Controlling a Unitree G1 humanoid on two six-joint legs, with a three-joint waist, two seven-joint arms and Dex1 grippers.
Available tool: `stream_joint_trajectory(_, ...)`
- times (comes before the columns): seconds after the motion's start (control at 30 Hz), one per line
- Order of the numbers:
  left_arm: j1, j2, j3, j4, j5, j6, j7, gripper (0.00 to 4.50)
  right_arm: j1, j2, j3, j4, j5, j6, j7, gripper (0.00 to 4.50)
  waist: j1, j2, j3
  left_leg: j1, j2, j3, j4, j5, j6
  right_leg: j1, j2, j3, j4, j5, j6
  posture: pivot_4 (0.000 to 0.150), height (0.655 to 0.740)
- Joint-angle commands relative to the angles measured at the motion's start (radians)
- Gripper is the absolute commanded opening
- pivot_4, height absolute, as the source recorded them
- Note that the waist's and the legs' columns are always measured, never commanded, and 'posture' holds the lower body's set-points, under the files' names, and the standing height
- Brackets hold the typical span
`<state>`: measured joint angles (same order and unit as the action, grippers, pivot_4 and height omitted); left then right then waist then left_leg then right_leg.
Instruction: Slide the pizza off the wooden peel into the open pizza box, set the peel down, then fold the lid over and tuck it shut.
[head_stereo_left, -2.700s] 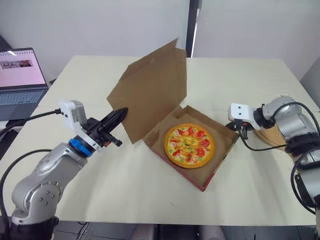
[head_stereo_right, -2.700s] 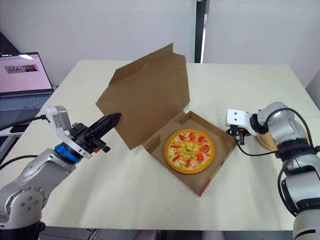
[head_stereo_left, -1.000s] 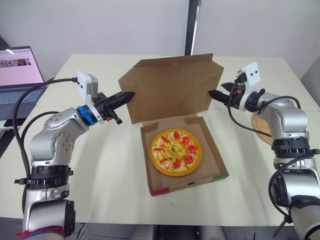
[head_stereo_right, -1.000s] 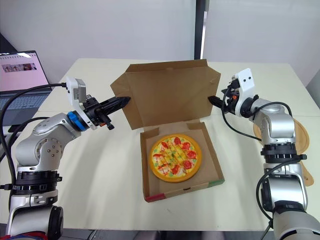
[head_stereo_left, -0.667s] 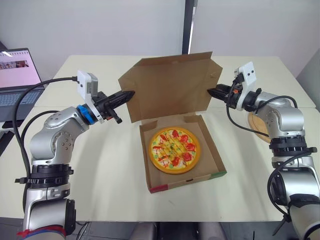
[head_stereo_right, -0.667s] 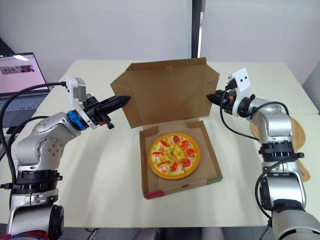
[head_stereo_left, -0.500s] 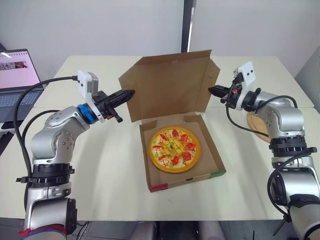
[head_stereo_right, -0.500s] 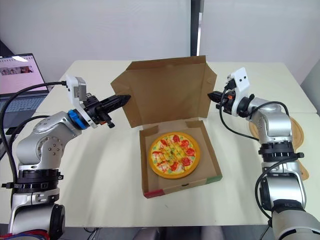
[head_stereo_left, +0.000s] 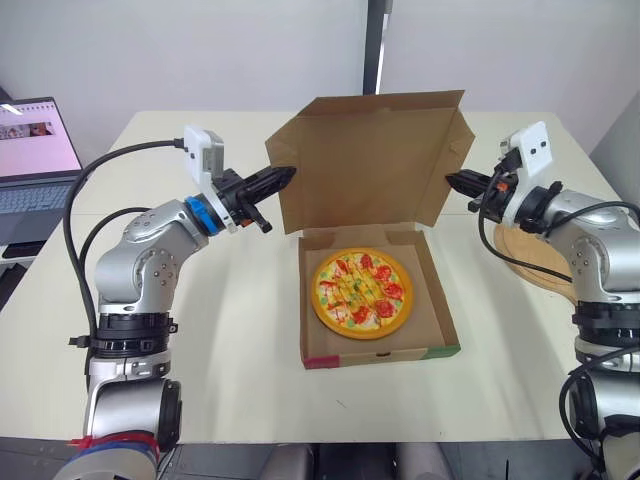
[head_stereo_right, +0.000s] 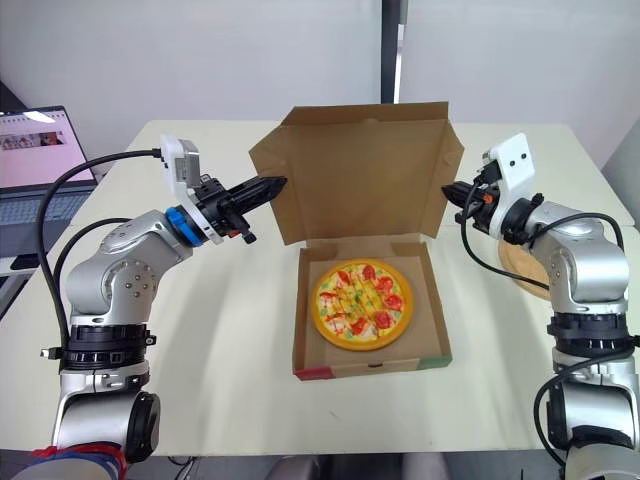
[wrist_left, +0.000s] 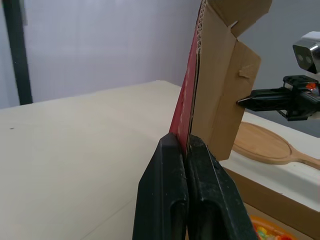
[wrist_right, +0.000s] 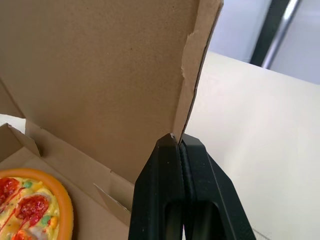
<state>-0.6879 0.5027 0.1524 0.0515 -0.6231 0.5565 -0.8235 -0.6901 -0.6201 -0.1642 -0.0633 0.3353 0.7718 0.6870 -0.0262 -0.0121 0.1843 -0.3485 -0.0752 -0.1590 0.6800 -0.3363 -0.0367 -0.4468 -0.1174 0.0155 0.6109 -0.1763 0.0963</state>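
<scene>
The pizza (head_stereo_left: 362, 293) lies flat in the tray of the open cardboard box (head_stereo_left: 437, 300) at the middle of the table. The lid (head_stereo_left: 375, 160) stands upright behind it, brown inside facing me. My left gripper (head_stereo_left: 287, 174) is shut on the lid's left side edge, and the left wrist view has its fingers (wrist_left: 167, 170) pinching the cardboard. My right gripper (head_stereo_left: 452, 180) is shut on the lid's right side flap (wrist_right: 192, 75). The wooden peel (head_stereo_right: 522, 266) lies on the table to the right, behind my right arm.
An open laptop (head_stereo_left: 30, 160) sits at the table's far left edge. The cream table (head_stereo_left: 240, 330) has bare room in front of the box and to its left. A dark post (head_stereo_left: 375, 45) rises behind the table.
Since 2.7 s ago the box has turned square to me and my right gripper has taken the lid's right side edge. In the last second the box shifted; the lid stays upright.
</scene>
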Motion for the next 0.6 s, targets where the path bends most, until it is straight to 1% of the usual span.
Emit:
stream_joint_trajectory(0.03,-0.04,-0.028,-0.033,0.011,0.015,-0.043,-0.035,0.0,0.012,-0.021,-0.049,-0.107,0.028,0.043,-0.047,0.02,0.0,0.0,0.0,0.0,0.0,0.0,0.0,0.0,0.0,0.0,0.0,0.0,0.0,0.0,0.0,0.15,0.74)
stream_joint_trajectory(0.1,-0.058,-0.05,-0.052,0.044,0.03,-0.068,-0.055,0.0,0.037,-0.017,-0.079,-0.152,0.041,0.082,-0.082,0.02,0.001,0.0,0.0,0.0,0.0,0.0,0.0,0.0,0.0,0.0,0.0,0.0,0.0,0.0,0.0,0.15,0.74)
stream_joint_trajectory(0.17,-0.073,-0.071,-0.072,0.074,0.045,-0.095,-0.08,0.0,0.072,0.0,-0.102,-0.163,0.037,0.072,-0.115,0.02,0.002,0.0,0.0,0.0,0.0,0.0,0.0,0.0,0.0,0.0,0.0,0.0,0.0,0.0,0.0,0.15,0.74)
stream_joint_trajectory(0.27,-0.084,-0.076,-0.087,0.105,0.069,-0.126,-0.113,0.0,0.094,0.011,-0.092,-0.145,0.034,0.017,-0.112,0.63,0.002,0.0,0.0,0.0,0.0,0.0,0.0,0.0,0.0,0.001,0.0,0.0,0.0,0.0,0.0,0.15,0.74)
stream_joint_trajectory(0.4,-0.107,-0.073,-0.084,0.15,0.087,-0.148,-0.134,0.0,0.074,0.015,-0.087,-0.091,0.03,-0.059,-0.096,1.93,0.0,0.0,0.0,0.001,0.0,0.001,0.0,0.0,0.0,0.001,0.0,0.0,0.0,0.0,0.0,0.15,0.74)
stream_joint_trajectory(0.6,-0.129,-0.075,-0.076,0.192,0.106,-0.174,-0.145,0.0,0.062,-0.002,-0.079,-0.039,0.022,-0.105,-0.095,1.93,0.001,0.0,0.0,0.001,0.0,0.0,0.0,0.0,0.0,0.001,0.0,0.0,0.0,0.0,0.0,0.15,0.74)
